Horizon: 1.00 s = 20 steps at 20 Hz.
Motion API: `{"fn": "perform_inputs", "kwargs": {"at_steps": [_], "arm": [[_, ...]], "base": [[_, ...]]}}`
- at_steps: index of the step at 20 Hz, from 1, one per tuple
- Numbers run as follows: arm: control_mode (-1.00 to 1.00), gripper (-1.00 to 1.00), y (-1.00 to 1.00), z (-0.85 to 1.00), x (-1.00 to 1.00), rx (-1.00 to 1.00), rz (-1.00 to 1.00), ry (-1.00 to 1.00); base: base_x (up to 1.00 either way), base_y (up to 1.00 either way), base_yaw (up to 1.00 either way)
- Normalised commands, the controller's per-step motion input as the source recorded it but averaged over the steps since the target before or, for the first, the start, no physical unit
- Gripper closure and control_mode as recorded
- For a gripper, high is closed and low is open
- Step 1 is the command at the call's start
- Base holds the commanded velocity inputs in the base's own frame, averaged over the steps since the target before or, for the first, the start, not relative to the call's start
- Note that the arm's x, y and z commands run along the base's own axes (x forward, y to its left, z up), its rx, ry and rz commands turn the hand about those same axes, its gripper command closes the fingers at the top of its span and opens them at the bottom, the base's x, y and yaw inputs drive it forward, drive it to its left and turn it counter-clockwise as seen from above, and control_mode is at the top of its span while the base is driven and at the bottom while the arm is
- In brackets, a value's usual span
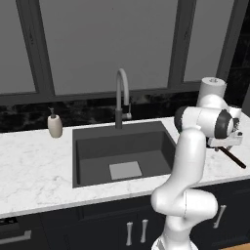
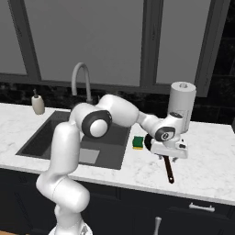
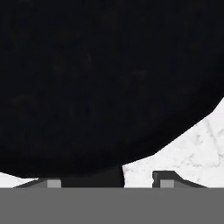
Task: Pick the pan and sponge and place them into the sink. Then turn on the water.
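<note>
Hand view has the hand point(image 3: 107, 183) low over the pan point(image 3: 100, 78), fingers apart astride its handle root. Closing off-centre could twist the pan into the sponge point(image 2: 137, 142) beside it.

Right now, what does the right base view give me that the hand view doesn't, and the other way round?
Right base view alone: the sponge on the counter just left of the pan, the sink further left, the faucet, and the pan's handle running toward the counter's front edge. Hand view alone: a close look down on the pan, with the hand low over it where the handle joins the pan; the fingertips stand apart, on either side of the handle's base. Both share the black pan and white marble around it.
</note>
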Motion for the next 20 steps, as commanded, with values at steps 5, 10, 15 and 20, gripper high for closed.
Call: {"fn": "perform_inputs", "kwargs": {"at_steps": [5, 10, 15, 20], "arm": [[-1.00, 1.00, 0.01, 0.00, 0.04, 0.00, 0.00, 0.00], [-1.00, 1.00, 0.08, 0.15, -0.05, 0.03, 0.14, 0.01], [-1.00, 1.00, 0.06, 0.55, -0.20, 0.03, 0.14, 0.00], [-1.00, 1.00, 0.47, 0.43, -0.10, 0.02, 0.16, 0.00]], "base": [[0.00, 0.00, 0.00], [0.00, 0.00, 0.00], [0.00, 0.00, 0.00], [0.00, 0.00, 0.00]]}}
